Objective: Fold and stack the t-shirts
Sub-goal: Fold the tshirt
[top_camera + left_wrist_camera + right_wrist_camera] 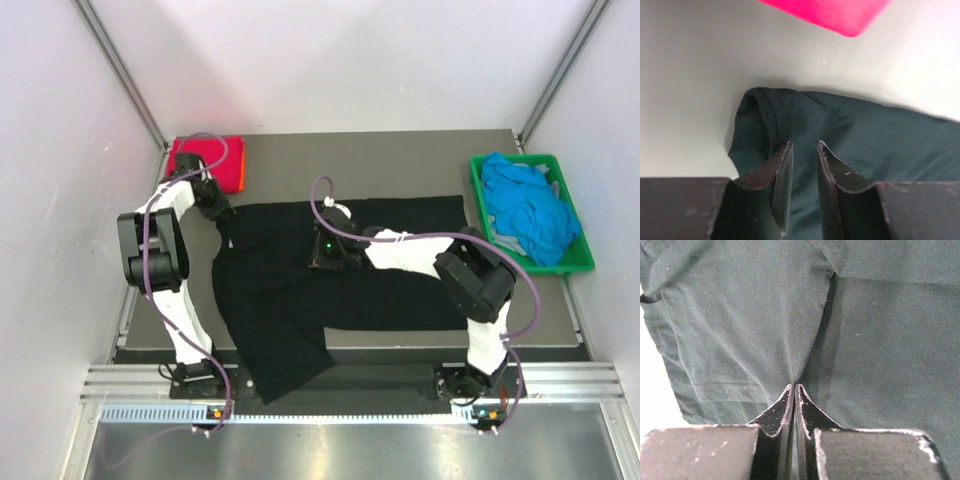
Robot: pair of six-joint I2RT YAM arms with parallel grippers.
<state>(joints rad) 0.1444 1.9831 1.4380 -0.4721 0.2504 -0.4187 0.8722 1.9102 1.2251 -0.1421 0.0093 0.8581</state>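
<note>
The left gripper (804, 144) has its fingers slightly spread, with a narrow gap between them and nothing caught in it; the tips sit over the far left corner of the black t-shirt (280, 300), where a hemmed edge rolls over on itself. The right gripper (794, 386) is pressed together at the middle of the same shirt, and a shadowed crease runs straight into its tips with the cloth drawing in around them, so it appears to pinch a fold of the fabric.

The black t-shirt lies spread across the centre of the table (400, 160). It is large, plain and dark, mostly flat on the right and rumpled on the left, and one part hangs over the near edge between the two arm bases. In the right wrist view one layer overlaps another along that crease, and a stitched hem shows at the lower left.

At the far left corner, just beyond the left gripper, a folded magenta-red t-shirt (205, 158) lies with an orange t-shirt (243, 180) showing as a thin edge beneath it. On the far right, well apart from the black one, bright blue t-shirts (525, 205) are heaped crumpled in a green crate (477, 200)
</note>
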